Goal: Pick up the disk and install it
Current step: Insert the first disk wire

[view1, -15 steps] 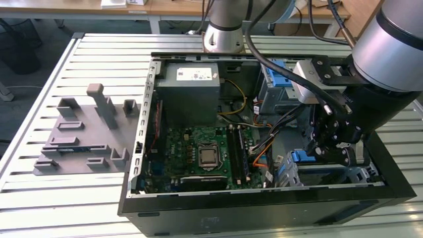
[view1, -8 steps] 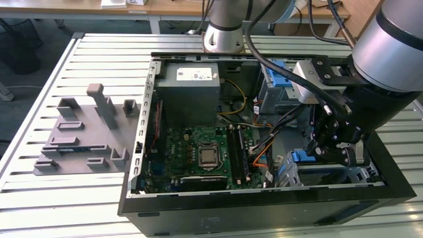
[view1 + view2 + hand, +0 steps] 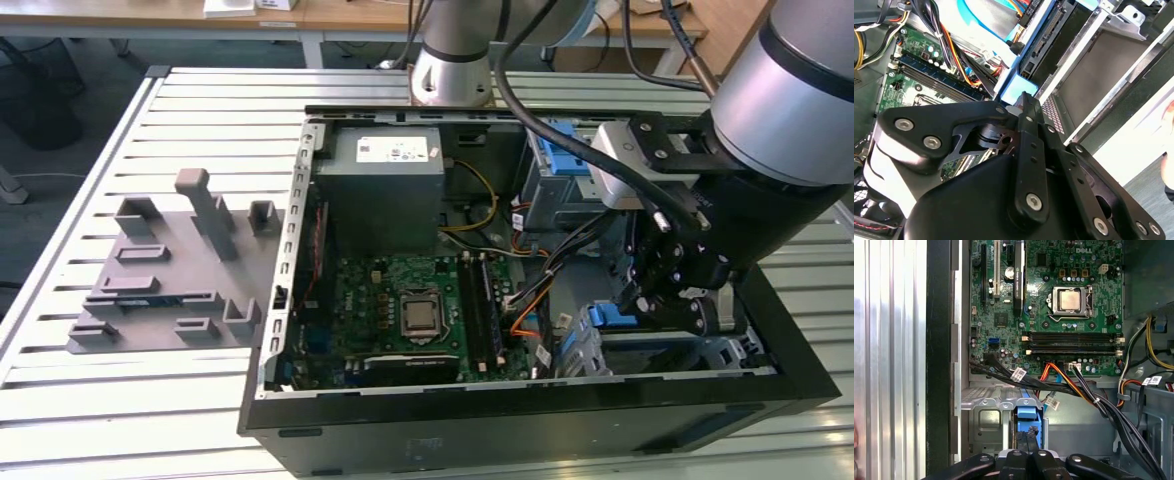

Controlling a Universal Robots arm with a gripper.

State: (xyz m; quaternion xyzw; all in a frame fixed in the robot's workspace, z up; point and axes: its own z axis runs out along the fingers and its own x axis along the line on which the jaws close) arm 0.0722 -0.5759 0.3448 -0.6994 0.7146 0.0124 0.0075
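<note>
The disk (image 3: 611,316) stands on edge in its blue carrier frame, low in the right front corner of the open computer case. My gripper (image 3: 650,303) reaches down into that corner and is shut on nothing, right by the disk. In the first wrist view the disk's blue edge (image 3: 1029,416) sits in the slot of the grey metal drive cage (image 3: 985,421), with my gripper (image 3: 1027,439) closed and empty at its near end. The second wrist view shows my gripper (image 3: 1023,102) closed and empty at the disk's pale blue end (image 3: 1013,91).
Orange and black cables (image 3: 1070,381) run just beside the cage toward the motherboard (image 3: 407,305). The grey power-supply box (image 3: 380,185) sits at the case's back, with another blue-latched bay (image 3: 561,160) beside it. A grey fixture (image 3: 174,270) lies on the slatted table at the exterior view's left.
</note>
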